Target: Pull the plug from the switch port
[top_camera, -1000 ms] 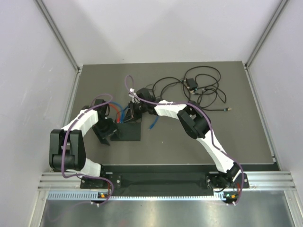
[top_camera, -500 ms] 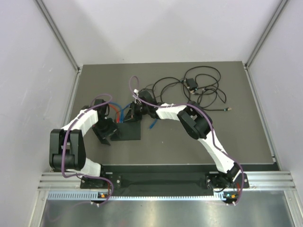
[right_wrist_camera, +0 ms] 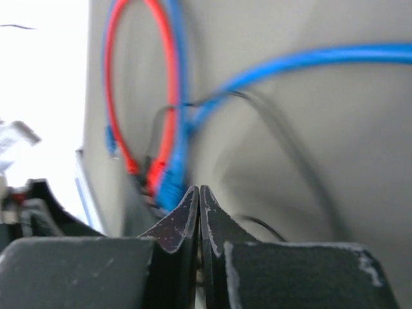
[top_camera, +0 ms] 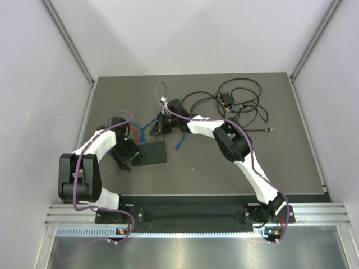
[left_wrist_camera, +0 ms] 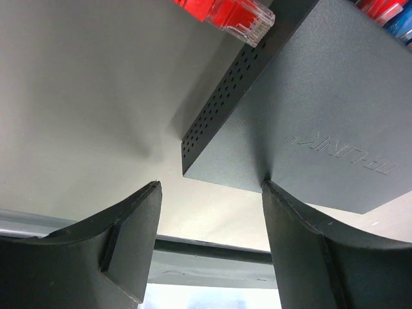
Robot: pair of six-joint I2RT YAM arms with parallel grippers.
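Observation:
The flat black switch [top_camera: 152, 152] lies left of centre on the mat. Blue and red cables [top_camera: 147, 130] run to its far edge. In the left wrist view a loose red plug [left_wrist_camera: 235, 16] lies by the switch's vented side [left_wrist_camera: 219, 96]. My left gripper [top_camera: 128, 159] is open at the switch's left corner, one finger [left_wrist_camera: 302, 244] against its top face. My right gripper [top_camera: 160, 128] is just beyond the switch's far edge. In its own view [right_wrist_camera: 199, 190] the jaws are pressed together, with nothing visible between the tips. A blurred blue plug [right_wrist_camera: 168, 187] sits just past them.
A loose blue plug [top_camera: 178, 147] lies right of the switch. A tangle of thin black cables [top_camera: 235, 103] with a small connector block fills the far right of the mat. White walls enclose three sides.
My right gripper has drawn back from the switch's far edge toward the back of the table. The switch has turned slightly. The left arm has stayed put.

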